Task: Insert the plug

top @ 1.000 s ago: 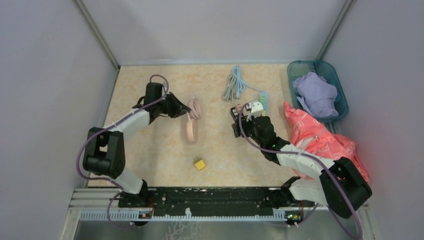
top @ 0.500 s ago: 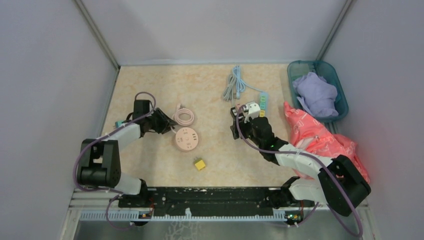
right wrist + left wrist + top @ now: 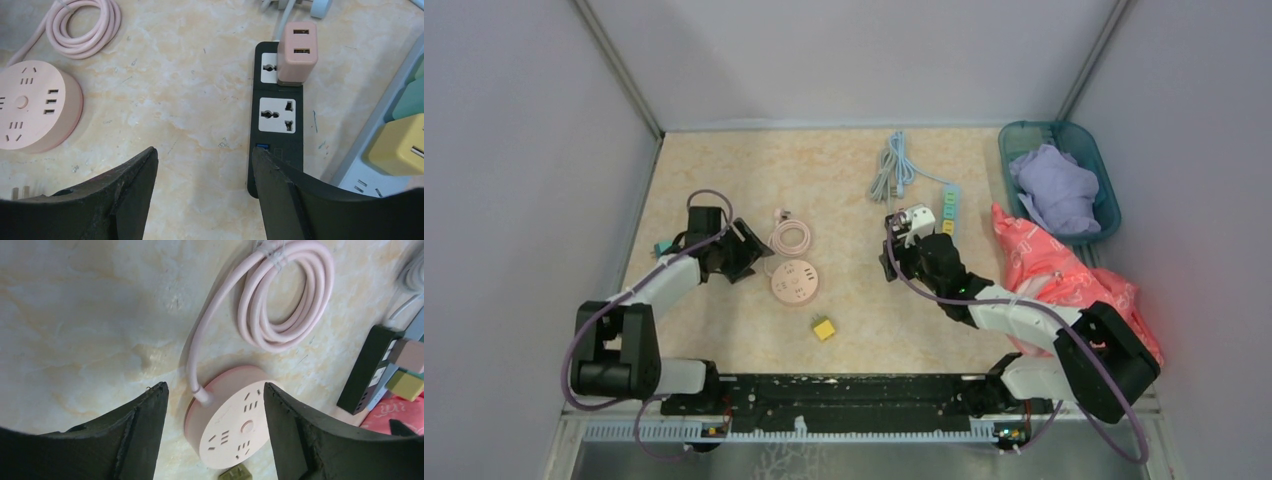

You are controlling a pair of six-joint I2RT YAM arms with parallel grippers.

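Left gripper [image 3: 214, 392] released, empty, just beside round pink plastic socket hub [image 3: 235, 425]. Right gripper [image 3: 204, 152] released, near black power strip [image 3: 276, 115]. Small yellow plug [image 3: 824, 328] ungrasped.

Top cam: fixed, high, behind arm bases, looks down & fwd over the whole beige marbled tabletop [image 3: 844, 180]. L wrist cam: close, steep down on left-centre. R wrist cam: close, steep down on mid-table. All 3 share the round pink socket hub [image 3: 795, 282]. Both wrist cams share the black power strip [image 3: 277, 120], at L cam's right edge.
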